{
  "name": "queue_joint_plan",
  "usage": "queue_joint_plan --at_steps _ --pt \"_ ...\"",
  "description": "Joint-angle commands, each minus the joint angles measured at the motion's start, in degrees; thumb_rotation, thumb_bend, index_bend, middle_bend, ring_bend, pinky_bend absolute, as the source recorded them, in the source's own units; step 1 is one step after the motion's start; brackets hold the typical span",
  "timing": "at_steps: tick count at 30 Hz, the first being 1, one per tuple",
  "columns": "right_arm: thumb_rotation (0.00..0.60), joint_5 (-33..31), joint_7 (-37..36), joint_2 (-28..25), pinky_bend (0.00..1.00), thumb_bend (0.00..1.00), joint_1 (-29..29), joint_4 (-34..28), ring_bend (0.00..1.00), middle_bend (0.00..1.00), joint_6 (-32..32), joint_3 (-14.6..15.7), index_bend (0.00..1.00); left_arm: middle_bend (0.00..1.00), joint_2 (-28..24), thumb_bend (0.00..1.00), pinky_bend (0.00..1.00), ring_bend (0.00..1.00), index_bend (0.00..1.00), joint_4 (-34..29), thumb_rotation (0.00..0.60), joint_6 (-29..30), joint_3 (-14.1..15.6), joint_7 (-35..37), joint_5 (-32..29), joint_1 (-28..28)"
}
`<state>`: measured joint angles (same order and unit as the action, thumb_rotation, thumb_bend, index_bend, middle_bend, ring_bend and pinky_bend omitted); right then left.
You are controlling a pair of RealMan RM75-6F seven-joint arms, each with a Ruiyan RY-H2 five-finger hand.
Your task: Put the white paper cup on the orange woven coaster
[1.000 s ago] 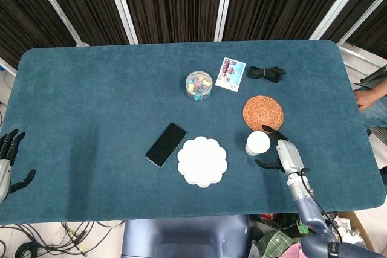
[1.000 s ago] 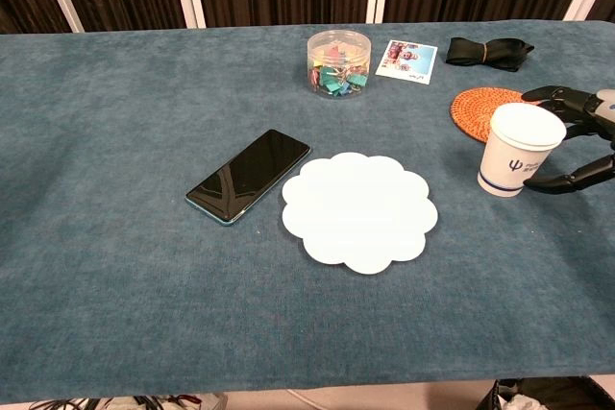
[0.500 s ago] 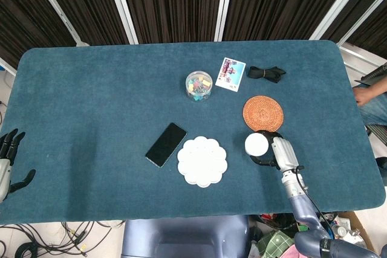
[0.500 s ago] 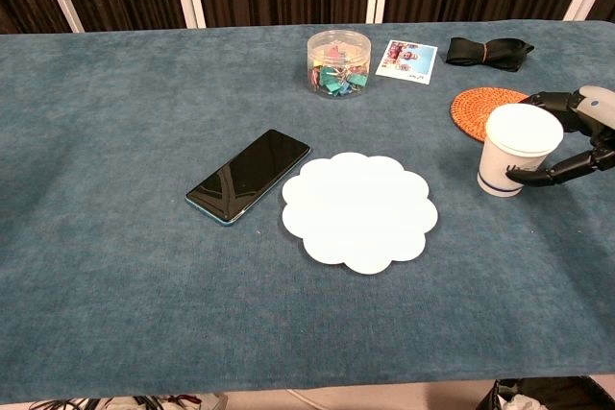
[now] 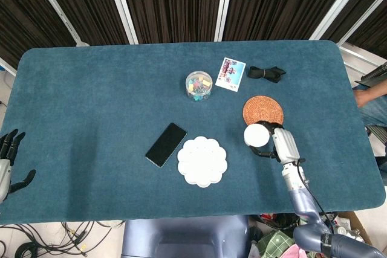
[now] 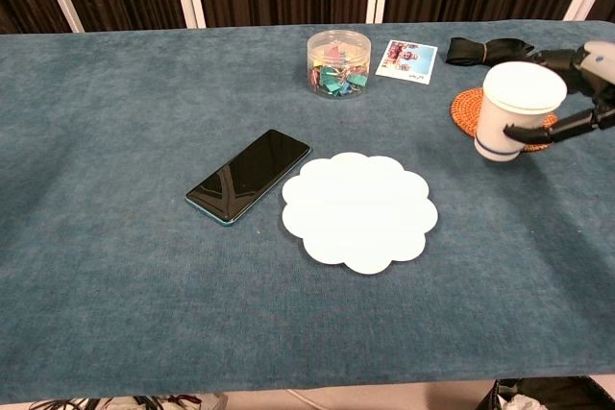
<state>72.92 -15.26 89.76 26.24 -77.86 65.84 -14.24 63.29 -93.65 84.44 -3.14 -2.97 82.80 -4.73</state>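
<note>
My right hand (image 5: 279, 143) (image 6: 577, 93) grips the white paper cup (image 5: 256, 135) (image 6: 515, 110) from its right side, fingers wrapped around the wall. The cup is lifted off the cloth and hangs just in front of the orange woven coaster (image 5: 263, 112) (image 6: 470, 108), overlapping its near edge in the chest view. The coaster lies bare at the table's right. My left hand (image 5: 8, 162) hangs open off the table's left edge, seen only in the head view.
A white scalloped plate (image 5: 202, 161) (image 6: 360, 210) and a black phone (image 5: 165, 144) (image 6: 248, 176) lie left of the cup. A clear tub of coloured clips (image 5: 199, 85) (image 6: 338, 62), a photo card (image 5: 230, 74) (image 6: 406, 58) and a black strap (image 5: 266, 74) (image 6: 486, 50) sit behind the coaster.
My right hand closed around the cup and lifted it off the table, carrying it back toward the coaster. The left hand stayed put.
</note>
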Motion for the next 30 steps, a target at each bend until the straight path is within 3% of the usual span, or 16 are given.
queue_joint_plan --at_steps 1,8,16,25,28,30 --pt "0.6 -2.2 2.5 -1.1 0.2 0.24 2.0 -0.6 0.36 0.36 -2.5 -2.0 0.38 0.0 0.0 0.28 0.0 0.0 0.0 0.0 0.6 0.0 0.0 0.0 0.0 0.0" --pt "0.6 -8.8 4.3 -1.8 0.2 0.24 5.9 1.2 0.35 0.35 -8.1 -6.6 0.39 0.0 -0.1 0.28 0.0 0.0 0.0 -0.1 0.6 0.0 0.0 0.1 -0.1 0.0" --pt "0.6 -16.1 9.0 -0.2 0.2 0.24 10.2 7.3 0.34 0.35 -12.5 -9.8 0.39 0.0 0.0 0.28 0.0 0.0 0.0 0.0 0.6 -0.2 0.1 -0.3 0.0 0.0" --pt "0.6 -19.4 7.8 2.1 0.2 0.23 11.5 12.7 0.34 0.34 -15.5 -10.0 0.39 0.0 0.0 0.28 0.0 0.0 0.0 0.1 0.6 -0.1 0.0 -0.5 0.0 0.0" --pt "0.6 -19.5 7.1 3.0 0.19 0.17 11.7 14.4 0.3 0.27 -16.4 -9.6 0.32 0.0 0.0 0.28 0.0 0.0 0.0 0.1 0.6 0.0 0.0 -0.6 0.0 0.0" --pt "0.6 -19.5 6.6 3.5 0.16 0.12 11.8 15.3 0.22 0.17 -17.1 -9.3 0.2 0.0 0.0 0.28 0.0 0.0 0.0 0.1 0.6 0.0 0.0 -0.5 0.0 0.0"
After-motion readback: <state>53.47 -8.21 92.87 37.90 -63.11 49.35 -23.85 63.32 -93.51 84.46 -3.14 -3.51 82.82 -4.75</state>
